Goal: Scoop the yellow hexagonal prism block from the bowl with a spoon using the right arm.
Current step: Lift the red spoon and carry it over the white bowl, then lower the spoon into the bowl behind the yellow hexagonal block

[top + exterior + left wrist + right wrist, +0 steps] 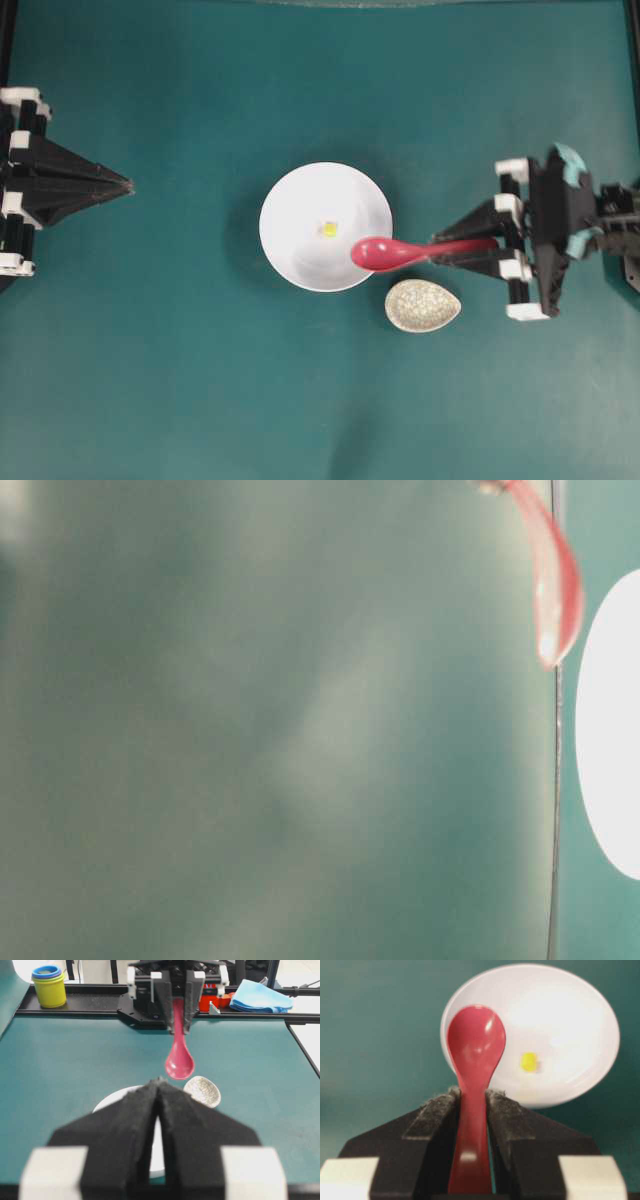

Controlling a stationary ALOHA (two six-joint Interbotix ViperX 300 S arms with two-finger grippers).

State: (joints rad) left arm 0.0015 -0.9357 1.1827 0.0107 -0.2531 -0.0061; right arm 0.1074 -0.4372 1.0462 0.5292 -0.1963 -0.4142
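The right gripper [472, 1105] is pinching the spoon [475, 1055] by its handle, scoop hanging over the bowl's [300, 200] near rim. Only the overhead and left wrist views are showing the speckled dish [422, 305] just beside that rim. The yellow hexagonal prism block [329, 229] is lying mid-bowl. Farthest, the left gripper [125, 184] is sitting pressed together, bare green table [180, 350] lying between.

In the table-level view almost everything is a blurred grey-green haze; the bowl [612, 730] is cut off at three o'clock and the spoon [548, 580] at twelve. From the left wrist camera, the left gripper [159, 1085] hides most of the bowl [112, 1100]. The yellow hexagonal prism block [528, 1061] is too small to show its facets.
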